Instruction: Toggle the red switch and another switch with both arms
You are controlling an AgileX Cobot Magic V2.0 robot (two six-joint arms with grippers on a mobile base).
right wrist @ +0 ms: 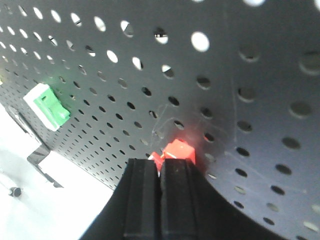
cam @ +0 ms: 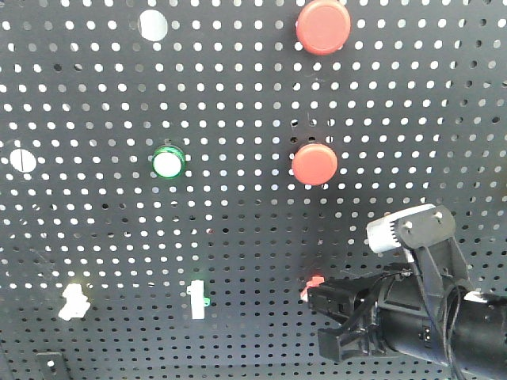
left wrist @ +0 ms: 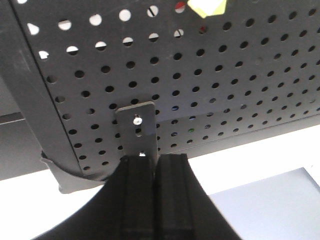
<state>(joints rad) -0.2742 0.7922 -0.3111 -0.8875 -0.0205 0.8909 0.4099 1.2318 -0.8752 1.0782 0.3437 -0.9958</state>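
The red switch [cam: 314,283] sits low on the black pegboard [cam: 238,222], right of centre. My right gripper [cam: 310,294] comes in from the lower right with its tip against it. In the right wrist view the jaws are shut, and the right gripper's [right wrist: 160,163] tips touch the red switch [right wrist: 176,152] from below. The other switch [cam: 74,302], chunky and whitish, sits at the lower left with nothing on it. My left gripper [left wrist: 155,158] is shut and empty, close under a small screwed bracket [left wrist: 138,125] at the board's bottom edge. A pale yellow piece [left wrist: 206,6] shows far above it.
Two big round red push buttons [cam: 322,26] [cam: 314,164] stand above the red switch. A green-ringed white button [cam: 168,162] sits mid-left. A slim white toggle with a green glow [cam: 196,299] stands between the two switches, seen also as the green-and-white toggle [right wrist: 46,106].
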